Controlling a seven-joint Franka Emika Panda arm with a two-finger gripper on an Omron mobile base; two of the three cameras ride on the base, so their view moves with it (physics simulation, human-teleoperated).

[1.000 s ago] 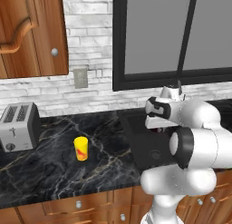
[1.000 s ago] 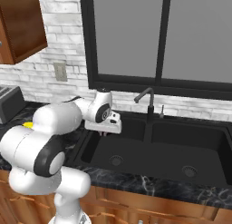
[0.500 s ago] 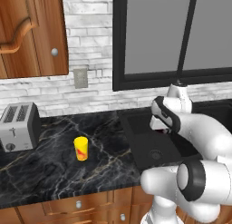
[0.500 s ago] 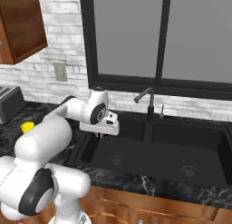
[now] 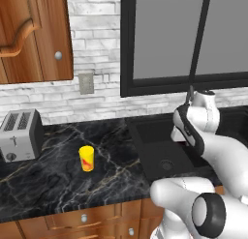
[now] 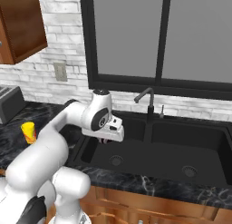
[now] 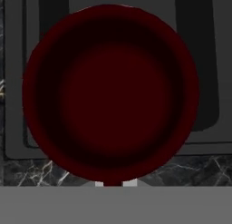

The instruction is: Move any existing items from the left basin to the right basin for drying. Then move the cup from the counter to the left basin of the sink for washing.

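My pincer (image 6: 105, 140) is clenched on the handle of a dark red bowl (image 7: 111, 94); through the hand camera I look straight into the round hollow of it, and the bowl hangs above the left basin (image 6: 118, 151) of the black sink (image 6: 213, 164). In the right base view I catch just a sliver of red under the hand. The right basin (image 6: 190, 148) sits past the faucet (image 6: 146, 103). The yellow cup (image 5: 86, 158) stands upright on the counter (image 5: 53, 177), well apart from the sink, near the toaster (image 5: 20, 134).
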